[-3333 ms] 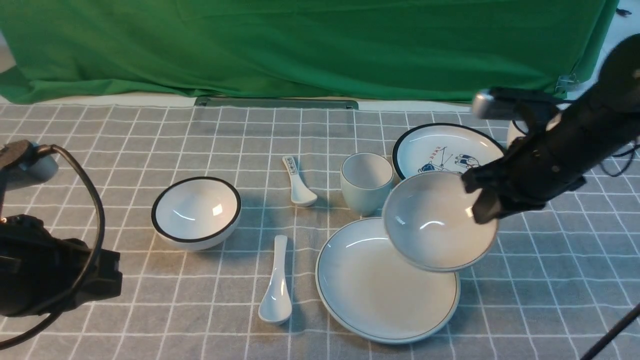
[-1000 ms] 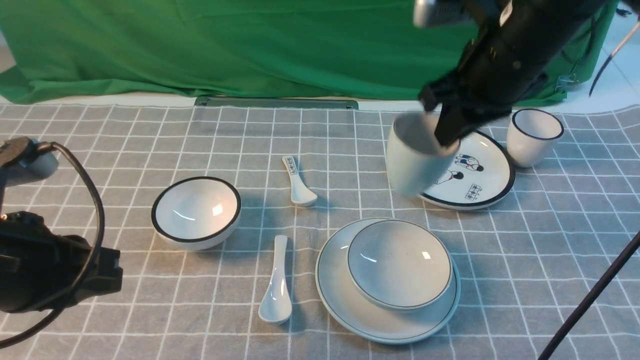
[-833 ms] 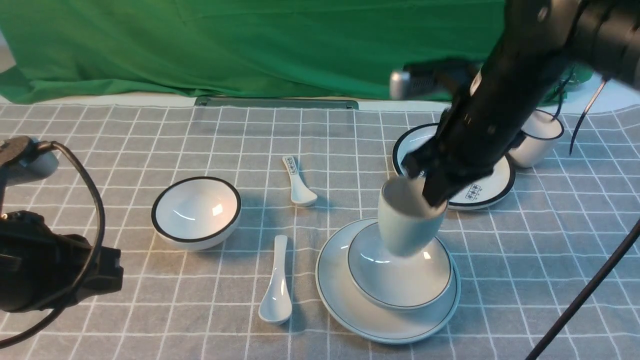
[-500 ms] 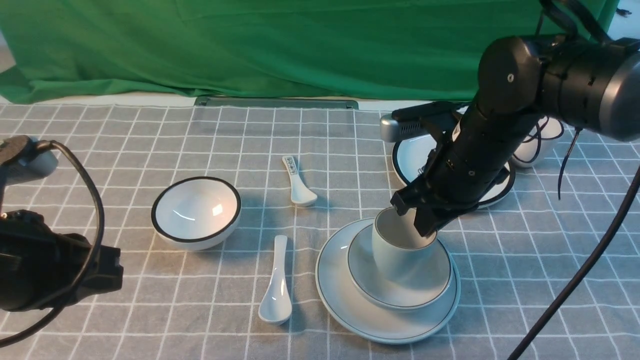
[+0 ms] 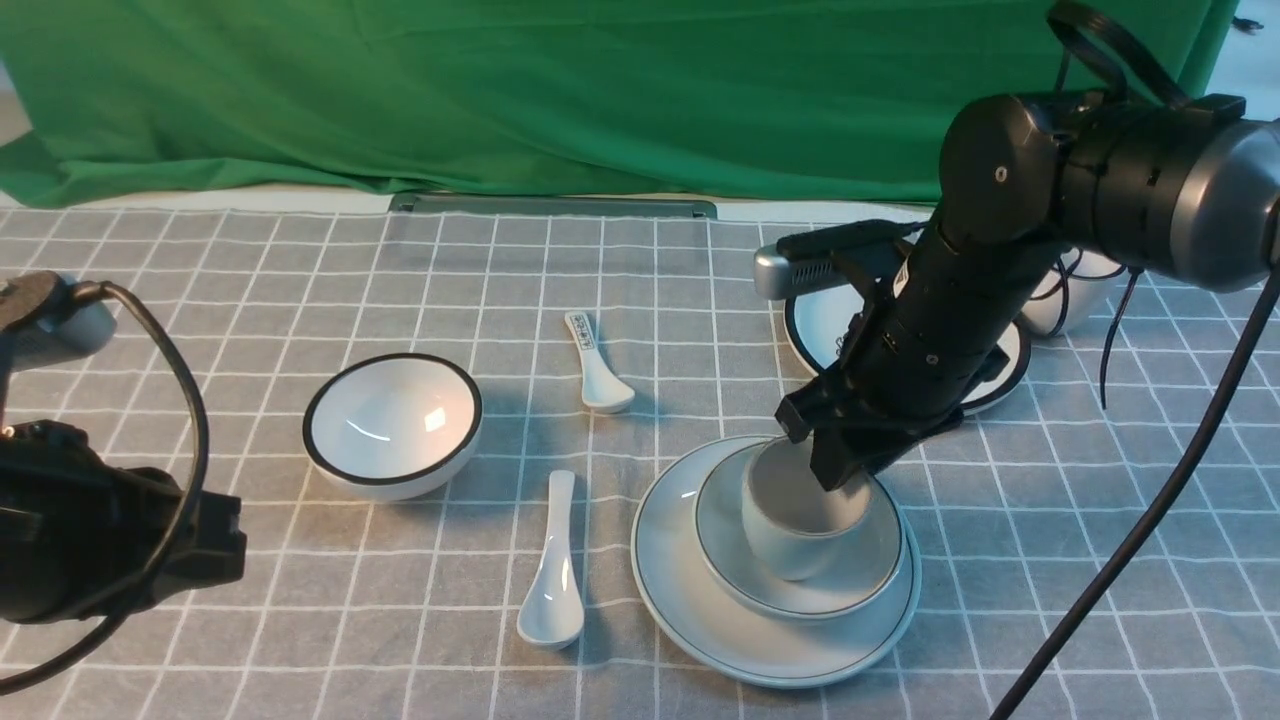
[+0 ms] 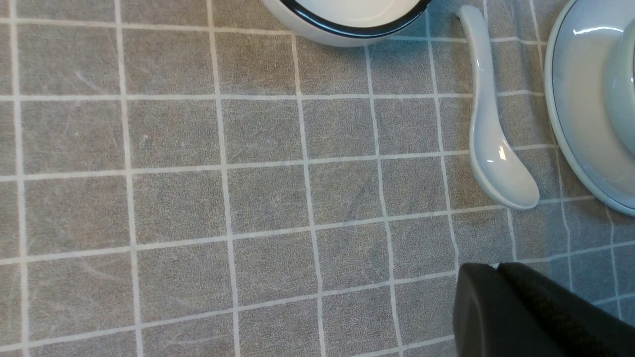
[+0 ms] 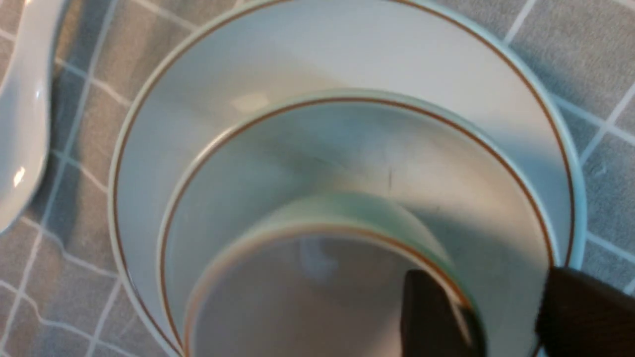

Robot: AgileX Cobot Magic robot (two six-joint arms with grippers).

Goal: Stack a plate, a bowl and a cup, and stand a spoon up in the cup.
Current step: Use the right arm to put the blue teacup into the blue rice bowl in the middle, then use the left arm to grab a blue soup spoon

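Note:
The pale plate (image 5: 668, 560) lies at the front of the table with the shallow bowl (image 5: 722, 545) on it. The plain cup (image 5: 795, 545) stands inside the bowl. My right gripper (image 5: 848, 468) is at the cup's far rim and is open. One finger (image 7: 429, 312) reaches inside the cup (image 7: 322, 277) and the other is outside, clear of its wall. The large white spoon (image 5: 552, 590) lies flat just left of the plate, also in the left wrist view (image 6: 491, 144). My left gripper (image 6: 497, 266) hovers well above the cloth, shut and empty.
A black-rimmed bowl (image 5: 392, 425) sits to the left and a small spoon with a printed handle (image 5: 597, 365) behind the large one. The cartoon plate (image 5: 822, 320) and a black-rimmed cup (image 5: 1078, 290) are partly hidden behind my right arm. Green cloth hangs at the back.
My right gripper brought the cup down into the bowl. Its jaws have now opened off the cup wall. The left arm has not moved.

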